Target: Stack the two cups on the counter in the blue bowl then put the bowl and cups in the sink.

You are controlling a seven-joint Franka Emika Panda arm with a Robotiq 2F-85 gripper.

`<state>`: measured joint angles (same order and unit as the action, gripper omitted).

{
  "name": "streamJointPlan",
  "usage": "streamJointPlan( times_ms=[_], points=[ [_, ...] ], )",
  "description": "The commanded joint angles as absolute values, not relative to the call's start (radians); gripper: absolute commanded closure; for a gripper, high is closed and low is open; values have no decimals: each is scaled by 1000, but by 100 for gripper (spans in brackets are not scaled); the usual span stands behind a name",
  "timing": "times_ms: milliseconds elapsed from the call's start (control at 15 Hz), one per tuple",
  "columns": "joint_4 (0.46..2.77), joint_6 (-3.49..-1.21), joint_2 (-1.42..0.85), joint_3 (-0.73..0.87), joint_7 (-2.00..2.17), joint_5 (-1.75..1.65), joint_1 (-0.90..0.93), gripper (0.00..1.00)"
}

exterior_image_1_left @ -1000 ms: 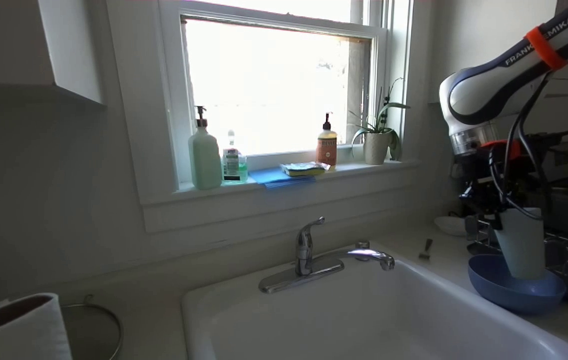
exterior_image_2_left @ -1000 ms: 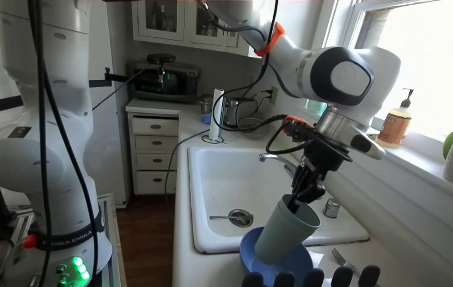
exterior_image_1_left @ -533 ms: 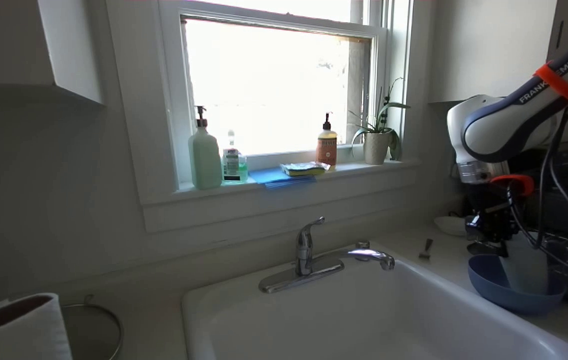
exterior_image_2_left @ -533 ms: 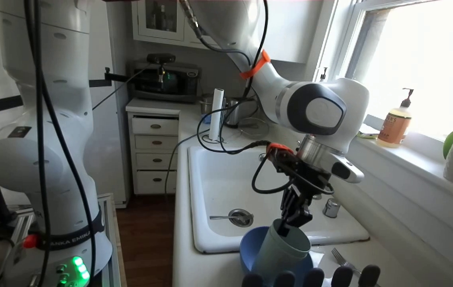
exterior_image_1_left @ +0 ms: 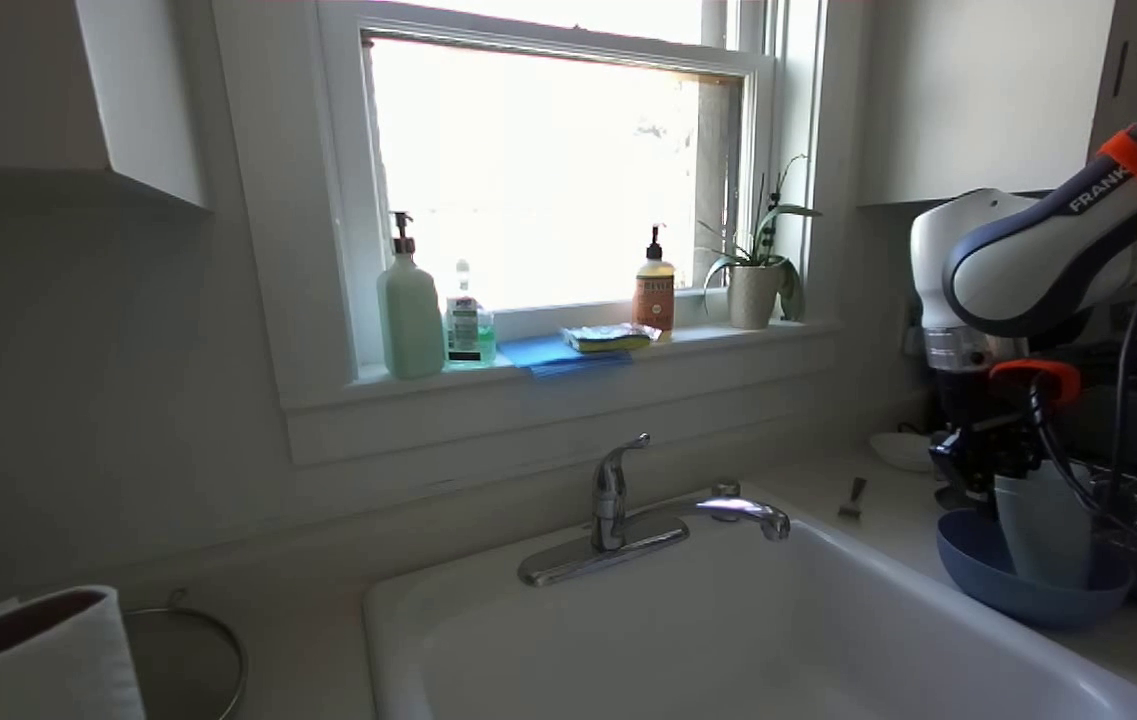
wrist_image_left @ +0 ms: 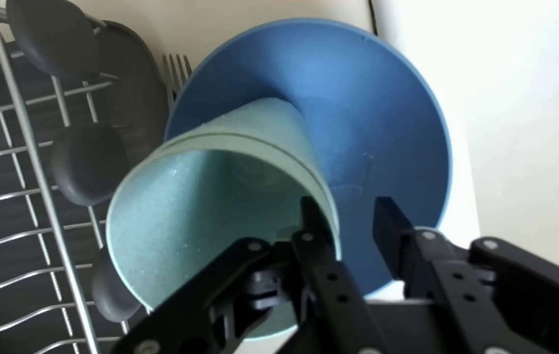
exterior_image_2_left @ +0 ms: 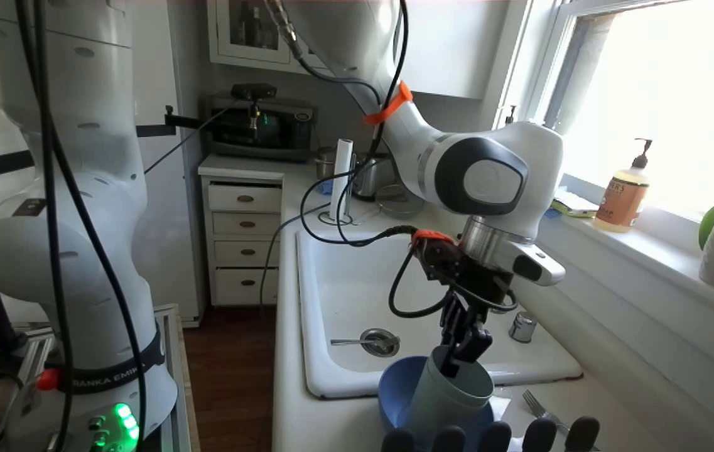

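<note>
Wrist view: the cup (wrist_image_left: pixel 210 211) slants, mouth lower left, gripper (wrist_image_left: pixel 349 211) spread astride its rim.

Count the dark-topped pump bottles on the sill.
2: the green bottle at the sill's left end, in an exterior view, and the orange bottle left of the potted plant. None seems hidden.

Arm (exterior_image_1_left: pixel 1058 255): "FRANK…EMIKA" | base (exterior_image_2_left: pixel 100 398): "RANKA EMI…" | pump btl (exterior_image_2_left: pixel 622 199): lbl mostly illeg.

The white arm (exterior_image_2_left: pixel 414 139) has an orange band (exterior_image_2_left: pixel 390 108), black cables (exterior_image_2_left: pixel 56 263), 3 bright green lights (exterior_image_2_left: pixel 129 422) and a black gripper (wrist_image_left: pixel 350 215).
</note>
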<state>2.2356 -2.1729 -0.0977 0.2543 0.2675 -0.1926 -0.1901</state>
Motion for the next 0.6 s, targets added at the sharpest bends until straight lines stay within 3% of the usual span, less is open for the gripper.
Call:
streamJointPlan(
  times_ms=[0,333,533],
  points=[
    [2287,-2183,-37,244,263,-200,-193,34],
    [2286,-2161,29,239,272,-196,-196,2],
    [2261,-2151,65,235,274,-167,-199,0]
  ],
)
